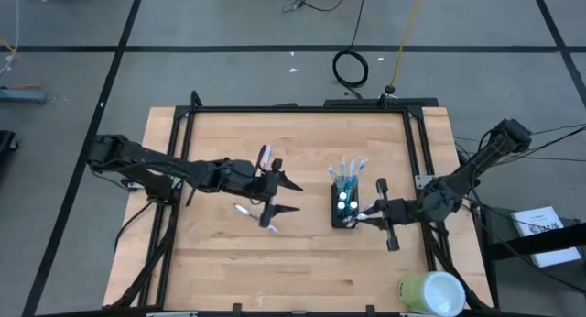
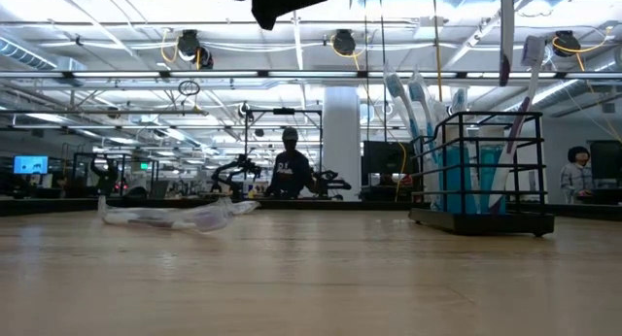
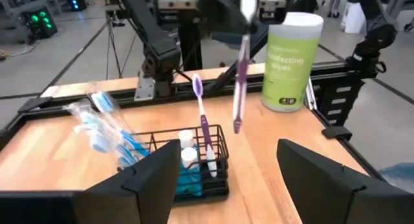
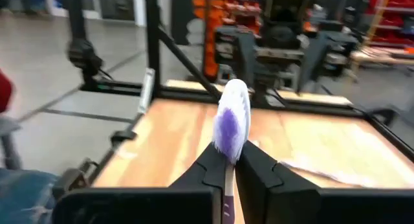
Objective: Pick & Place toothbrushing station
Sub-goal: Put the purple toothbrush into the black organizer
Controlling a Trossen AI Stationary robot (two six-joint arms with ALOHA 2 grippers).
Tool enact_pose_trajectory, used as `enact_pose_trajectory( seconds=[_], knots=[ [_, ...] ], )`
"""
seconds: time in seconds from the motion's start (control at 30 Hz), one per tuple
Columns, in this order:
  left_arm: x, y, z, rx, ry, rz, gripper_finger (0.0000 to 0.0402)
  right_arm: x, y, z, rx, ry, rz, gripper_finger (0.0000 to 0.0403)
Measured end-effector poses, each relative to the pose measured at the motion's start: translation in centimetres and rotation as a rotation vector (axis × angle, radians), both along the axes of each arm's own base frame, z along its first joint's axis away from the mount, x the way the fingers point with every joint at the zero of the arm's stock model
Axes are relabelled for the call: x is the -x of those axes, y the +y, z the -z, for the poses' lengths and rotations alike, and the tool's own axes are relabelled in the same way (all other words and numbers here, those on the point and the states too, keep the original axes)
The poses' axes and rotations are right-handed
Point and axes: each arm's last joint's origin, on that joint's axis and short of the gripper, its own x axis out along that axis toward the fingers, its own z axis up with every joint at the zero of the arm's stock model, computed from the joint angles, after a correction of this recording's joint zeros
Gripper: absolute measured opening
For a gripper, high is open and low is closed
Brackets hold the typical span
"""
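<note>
The black wire holder (image 1: 345,207) stands right of the table's middle. Blue wrapped toothbrushes (image 3: 103,127) lean out of its far end, and a purple toothbrush (image 3: 202,120) stands upright in it beside white-capped tubes (image 3: 187,156). My right gripper (image 4: 231,156), just right of the holder (image 2: 481,171), is shut on a second purple-and-white toothbrush (image 3: 240,68) that hangs above the holder. My left gripper (image 1: 295,196) hovers open left of the holder, above the table, with nothing between its fingers (image 3: 155,179). My right gripper pinches the toothbrush's neck, just below the head (image 4: 228,160), between its two fingers. The fingers reach in level from the table's right and lie across the brush. The brush hangs upright, head up, and its handle end (image 3: 236,127) is clear of the holder and the table.
A toothbrush in a clear plastic wrapper (image 2: 175,217) lies on the wood below and left of my left gripper. A yellow-green and white wipes cylinder (image 1: 430,292) stands at the near right corner. A black frame (image 1: 302,108) runs round the table's edges. People stand in the room beyond the table.
</note>
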Motion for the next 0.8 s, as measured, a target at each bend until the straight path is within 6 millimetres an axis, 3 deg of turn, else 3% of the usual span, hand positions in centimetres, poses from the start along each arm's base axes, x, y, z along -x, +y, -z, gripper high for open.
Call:
enact_pose_trajectory(
  seconds=[0.3,0.57,0.8],
  knots=[
    [-0.3,1.3,0.7,-0.021,0.011,-0.089,0.0251,0.8,-0.3,1.6,0.009,0.039,0.088,0.001],
    [0.5,2.8,3.5,0.038,0.013,-0.151,0.0251,1.6,-1.2,1.5,0.002,0.006,0.119,0.0011],
    [1.3,3.7,5.3,0.082,0.013,-0.19,0.0251,1.9,-1.7,2.5,-0.039,0.015,0.166,0.0012]
  ],
)
